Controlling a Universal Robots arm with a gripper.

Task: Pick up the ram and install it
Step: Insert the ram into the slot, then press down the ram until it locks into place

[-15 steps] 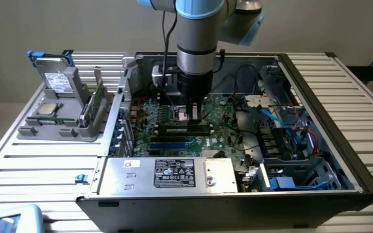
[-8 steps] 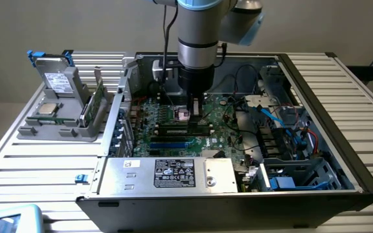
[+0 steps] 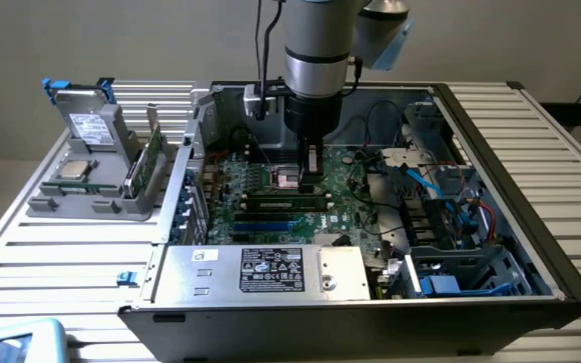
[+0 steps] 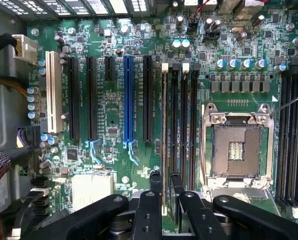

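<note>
Pincer (image 4: 163, 192) low over motherboard (image 4: 113, 125), fingers nearly together, slightly open around ram (image 4: 164, 140) standing edge-on in slot left of empty CPU socket (image 4: 236, 150). Pickup done; full seating cannot be judged; release done.

The arm (image 3: 316, 45) is a silver-grey cylinder with a pale blue-grey joint cap, black below, just above the motherboard (image 3: 290, 189). A black cable runs down beside it. The gripper (image 4: 164, 187) has matte black linkages with round pivot pins.
</note>
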